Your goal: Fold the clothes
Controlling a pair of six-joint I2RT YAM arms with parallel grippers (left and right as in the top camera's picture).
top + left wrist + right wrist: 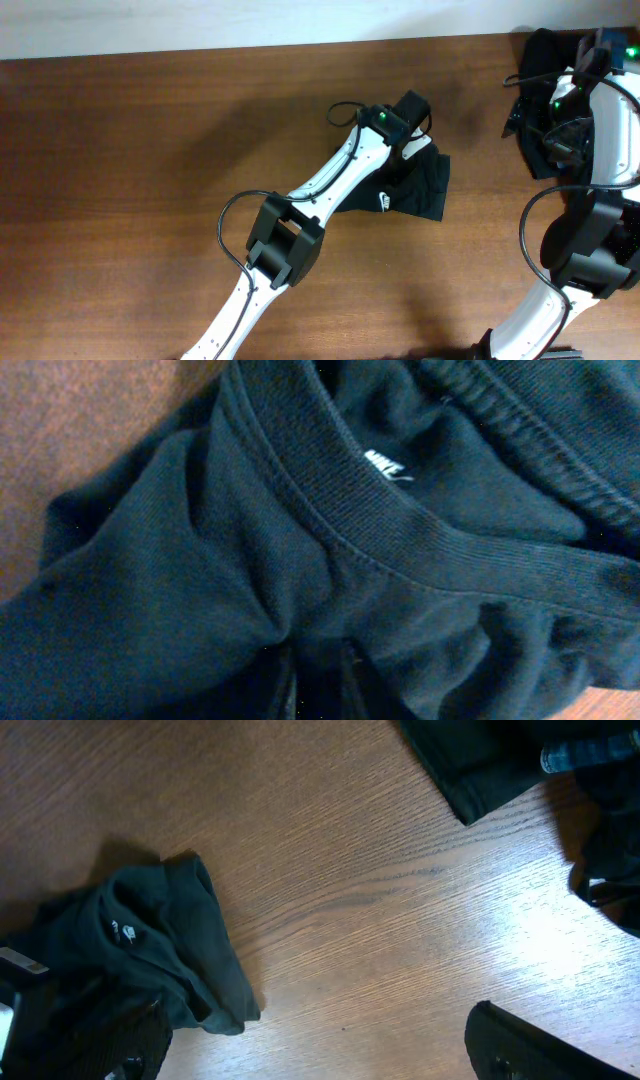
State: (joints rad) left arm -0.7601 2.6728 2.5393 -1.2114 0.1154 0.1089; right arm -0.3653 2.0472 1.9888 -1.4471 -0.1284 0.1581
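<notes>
Near the middle of the wooden table [150, 150] lies a black garment [428, 192], bunched rather than flat, with a small white logo [385, 203] facing up by its lower left edge. The left arm [330, 180] is stretched over it from the near left side, and the left gripper [414, 150] is down at the garment's middle. From the left wrist camera nearly everything is dark fabric. A ribbed band [400, 530] runs slantwise across, the logo sits just above it, and deep folds gather below. The fingers are faint against that black, but they are only slightly apart. Off at the far right corner a heap of black clothes [535, 80] sits partly under the right arm [600, 130]. The right gripper [535, 955] hangs above bare wood with its jaws spread wide and nothing between them. A corner of that heap shows near it, and the bunched garment lies well apart on the other side.
</notes>
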